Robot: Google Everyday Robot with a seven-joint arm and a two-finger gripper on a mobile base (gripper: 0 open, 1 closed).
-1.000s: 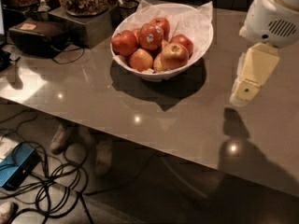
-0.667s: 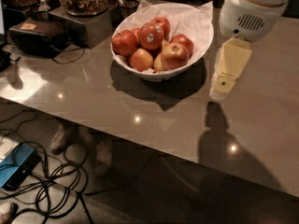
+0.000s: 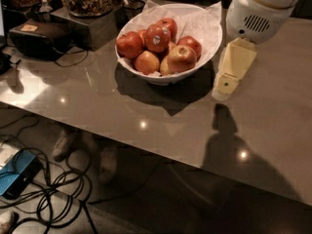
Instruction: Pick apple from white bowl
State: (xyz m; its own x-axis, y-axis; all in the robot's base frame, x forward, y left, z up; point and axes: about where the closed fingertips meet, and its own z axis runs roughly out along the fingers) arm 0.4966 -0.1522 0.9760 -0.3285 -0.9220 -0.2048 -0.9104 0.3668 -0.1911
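Grey tabletop point(image 3: 87, 96) with white bowl point(image 3: 168, 79) at far centre; apple point(image 3: 181, 58) at near right of pile inside. gripper point(image 3: 224, 86) shifted left, now just right of bowl; open or closed unclear. Approach likely underway, apple ungrasped.

The white bowl point(image 3: 163, 78) stands on the worktop point(image 3: 97, 89). The apple point(image 3: 182, 58) lies in it at the front right (other apples point(image 3: 157, 37) sit behind and left). The tool point(image 3: 223, 89) hangs just right of the bowl.
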